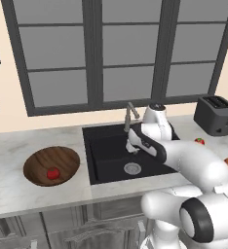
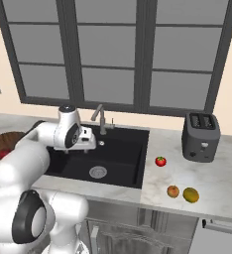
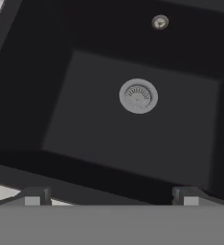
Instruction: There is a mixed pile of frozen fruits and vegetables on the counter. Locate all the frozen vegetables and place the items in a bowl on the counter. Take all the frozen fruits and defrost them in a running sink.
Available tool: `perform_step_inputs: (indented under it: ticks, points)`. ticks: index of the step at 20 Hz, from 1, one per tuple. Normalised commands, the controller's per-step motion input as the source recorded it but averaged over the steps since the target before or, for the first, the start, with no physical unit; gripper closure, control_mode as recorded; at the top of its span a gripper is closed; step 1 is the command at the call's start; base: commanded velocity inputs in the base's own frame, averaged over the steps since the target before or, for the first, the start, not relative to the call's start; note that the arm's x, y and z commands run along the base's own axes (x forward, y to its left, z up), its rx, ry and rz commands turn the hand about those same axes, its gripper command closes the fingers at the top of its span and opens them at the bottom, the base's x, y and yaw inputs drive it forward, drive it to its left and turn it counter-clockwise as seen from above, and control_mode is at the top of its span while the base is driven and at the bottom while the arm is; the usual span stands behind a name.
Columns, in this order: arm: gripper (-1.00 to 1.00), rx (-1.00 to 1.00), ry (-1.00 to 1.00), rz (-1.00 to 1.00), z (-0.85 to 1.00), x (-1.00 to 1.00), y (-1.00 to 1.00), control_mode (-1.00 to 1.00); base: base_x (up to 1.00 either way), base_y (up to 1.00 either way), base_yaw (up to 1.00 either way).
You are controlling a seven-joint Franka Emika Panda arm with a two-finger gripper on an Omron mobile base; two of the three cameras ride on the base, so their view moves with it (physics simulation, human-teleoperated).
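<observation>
Matte black sink point(image 1: 106, 160) sits right under the hand. The white arm rises from the base, folds forward over the counter's point(image 2: 212, 178) front edge and hangs the gripper point(image 3: 111, 195) above the basin, near the faucet point(image 1: 130, 115), pointing down at the round metal drain point(image 3: 138, 96). The finger tips point(image 3: 35, 196) stand spread wide with nothing between them.

One lumpy red vegetable point(image 1: 52, 173) is in the wooden bowl point(image 1: 62, 156), on the counter left of the sink near its front edge. Right of the sink, the red tomato point(image 2: 160, 161) lies just off the basin's right rim. The orange fruit point(image 2: 173, 191) and yellow-green fruit point(image 2: 191, 195) sit side by side closer to the front edge, with a dark toaster point(image 2: 201, 136) behind them at the back.
</observation>
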Motion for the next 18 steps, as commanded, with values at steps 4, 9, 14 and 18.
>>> perform_step_inputs:
  ticks: [4,9,14,18]
  points:
    - [-1.0,0.0,0.0,0.0,0.0,0.0,-0.48,-1.0,0.0,0.0,0.0]
    - [-1.0,0.0,0.02,0.0,0.0,0.07,-0.45,-1.0,0.0,0.0,0.0]
    - [-1.0,0.0,0.03,0.0,0.0,0.12,-0.4,-1.0,0.0,0.0,0.0]
    - [-1.0,0.0,0.0,0.0,0.0,0.08,-0.42,-1.0,0.0,0.0,0.0]
